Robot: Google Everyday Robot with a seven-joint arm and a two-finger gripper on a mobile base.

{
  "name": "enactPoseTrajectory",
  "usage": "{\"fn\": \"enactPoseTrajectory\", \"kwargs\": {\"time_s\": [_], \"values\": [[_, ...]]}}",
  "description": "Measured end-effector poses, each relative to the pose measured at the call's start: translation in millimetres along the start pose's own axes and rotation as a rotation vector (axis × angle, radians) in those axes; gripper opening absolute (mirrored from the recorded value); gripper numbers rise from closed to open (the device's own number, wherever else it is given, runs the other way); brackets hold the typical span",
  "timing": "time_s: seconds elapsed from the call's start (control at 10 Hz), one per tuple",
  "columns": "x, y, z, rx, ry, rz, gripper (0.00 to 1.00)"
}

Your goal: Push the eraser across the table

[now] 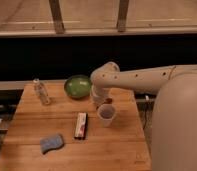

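Eraser lies flat near mid-table, between sponge and cup, nothing touching it. Gripper hangs low behind the cup, beside the bowl, probably positioning for the push. Open or closed: cannot tell. Count: one eraser, cup, bowl, bottle, sponge.

The eraser lies near the middle of the table, with a blue sponge to its front left and a white cup just right of it. The arm reaches in from the right, and the gripper hangs low just behind the cup, beside a green bowl and a small red object. A clear bottle stands at the back left.
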Motion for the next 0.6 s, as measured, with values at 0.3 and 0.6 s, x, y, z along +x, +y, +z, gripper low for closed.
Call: {"fn": "enactPoseTrajectory", "kwargs": {"time_s": [0.3, 0.6], "values": [[-0.2, 2.2, 0.6, -0.001, 0.0, -0.004, 0.0], [7.1, 8.5, 6.9, -0.026, -0.001, -0.013, 0.0]]}}
